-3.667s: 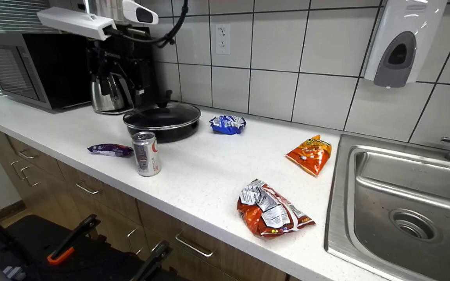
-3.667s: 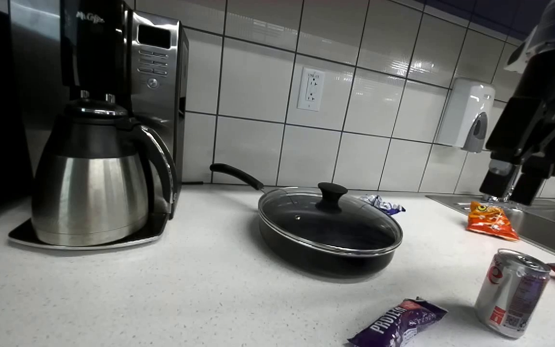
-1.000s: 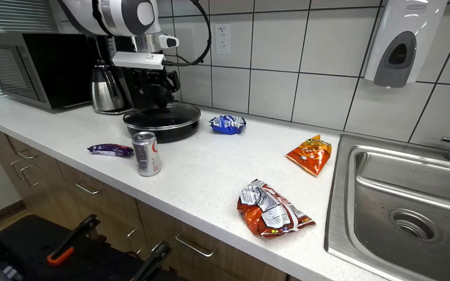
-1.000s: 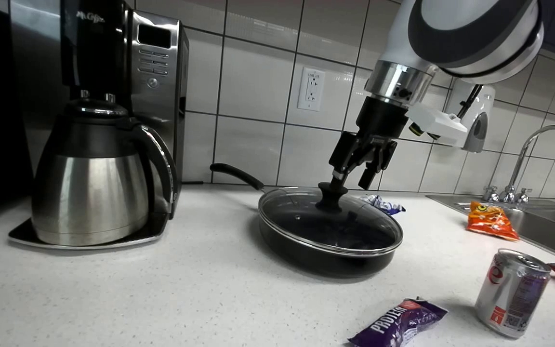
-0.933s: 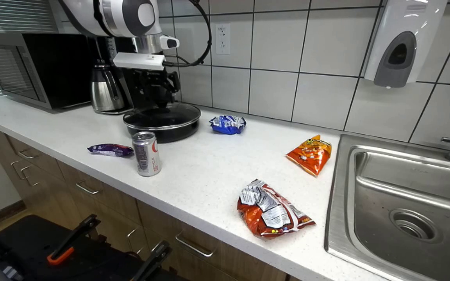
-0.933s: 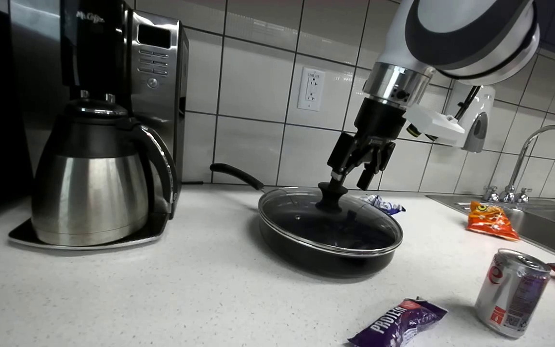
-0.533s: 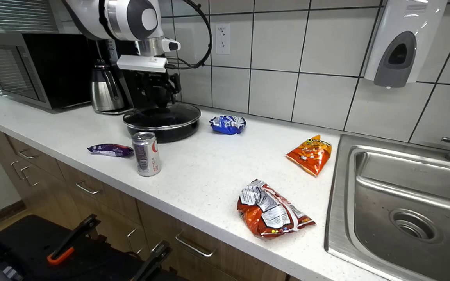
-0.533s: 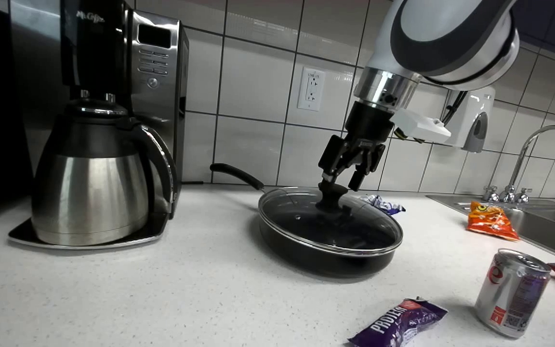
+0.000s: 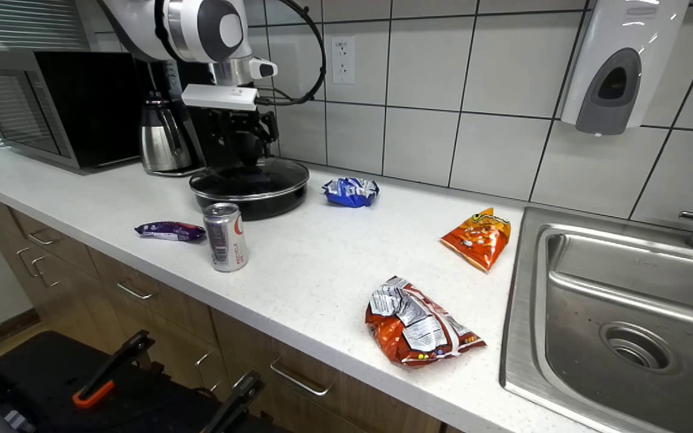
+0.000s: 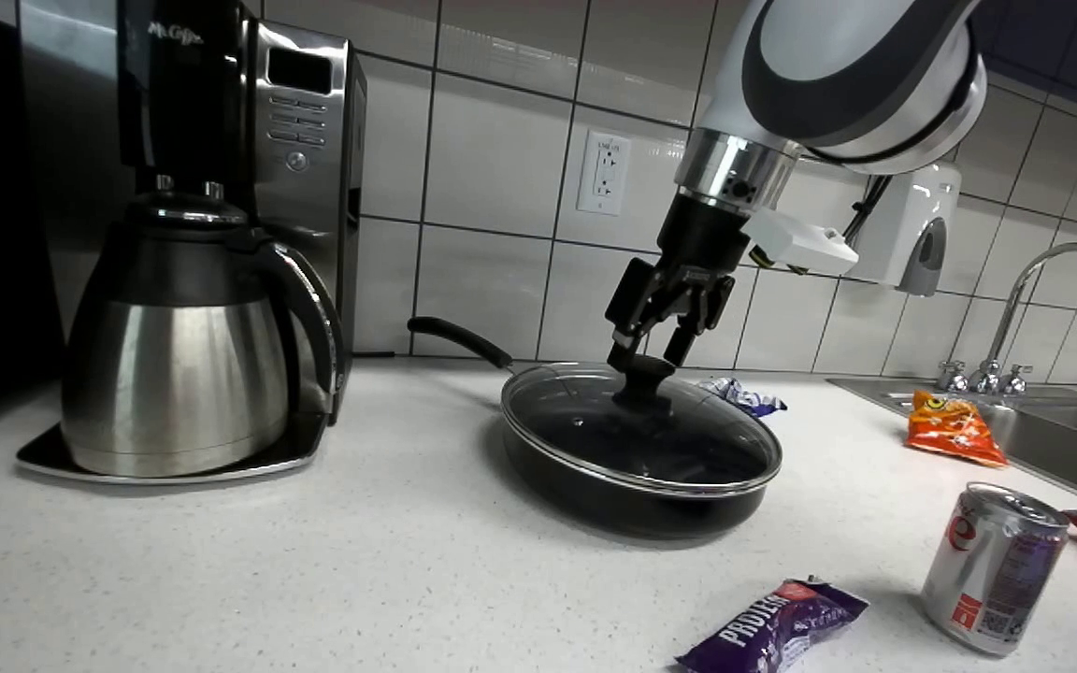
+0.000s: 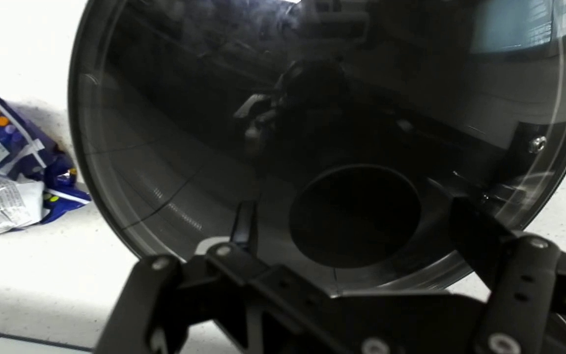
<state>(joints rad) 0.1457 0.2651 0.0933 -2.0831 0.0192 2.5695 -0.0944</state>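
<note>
Black two-fingered gripper point(image 10: 651, 350) spread astride a round black lid knob point(image 11: 354, 216)

The jaws are spread wide, with the knob set between them; in the wrist view a gap is seen on each side, so it is unclasped. The knob is borne by a clear-glass lid point(image 10: 557, 402) with a metal rim, by which a round black pan point(image 10: 595, 505) is covered on the white speckled counter point(image 10: 361, 579). Near the pan, a crumpled blue-and-white foil bag point(image 9: 351, 192) and an upright silver aluminium can point(image 9: 225, 237) are placed; by the can, part of the pan's side is hidden in an exterior view. A purple protein-bar wrapper point(image 10: 777, 626) is laid near the can. Farther off, an orange snack bag point(image 9: 479, 239) and a red snack bag point(image 9: 421, 328) with white labels are laid near the stainless-steel sink point(image 9: 527, 300).
</note>
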